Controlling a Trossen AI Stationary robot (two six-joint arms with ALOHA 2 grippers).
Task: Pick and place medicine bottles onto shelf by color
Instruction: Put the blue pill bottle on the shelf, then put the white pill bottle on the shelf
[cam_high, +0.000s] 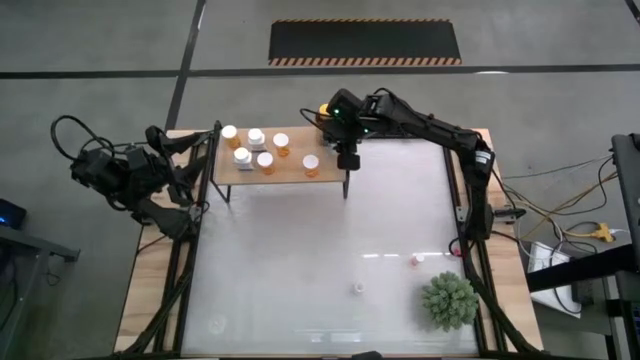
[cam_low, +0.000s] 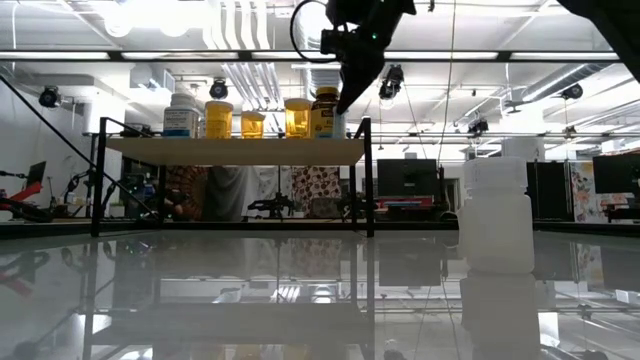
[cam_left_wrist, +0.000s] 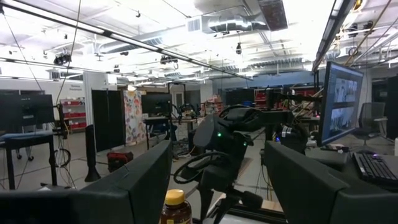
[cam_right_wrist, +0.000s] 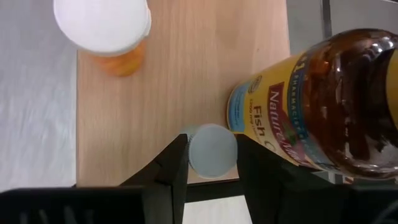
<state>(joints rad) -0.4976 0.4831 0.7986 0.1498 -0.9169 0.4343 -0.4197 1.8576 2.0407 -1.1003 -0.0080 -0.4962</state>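
Two arms: the right one works over the shelf; the left one waits folded off the table's left edge.
Right jaws: above the shelf's right end, pointing down, partly closed with one finger on each side of a white bottle; they look closed on it.
White bottle: stands on the shelf board close to its edge, just beside the jar, seen cap-on between the fingers.
Jar: dark amber with a yellow cap and a fish-oil label, upright at the shelf's right end.
Orange bottle: white cap, on the board, apart from the held bottle and the jar.
Other bottles on shelf: six white caps show from above, spread over the left and middle of the board; from the low view some bodies are orange and one is white.
Left jaws: wide open with nothing between them, facing the shelf from its left.
Loose bottle: white, upright on the table, well apart from the shelf.
Plant: green and spiky, at the table's near right corner.
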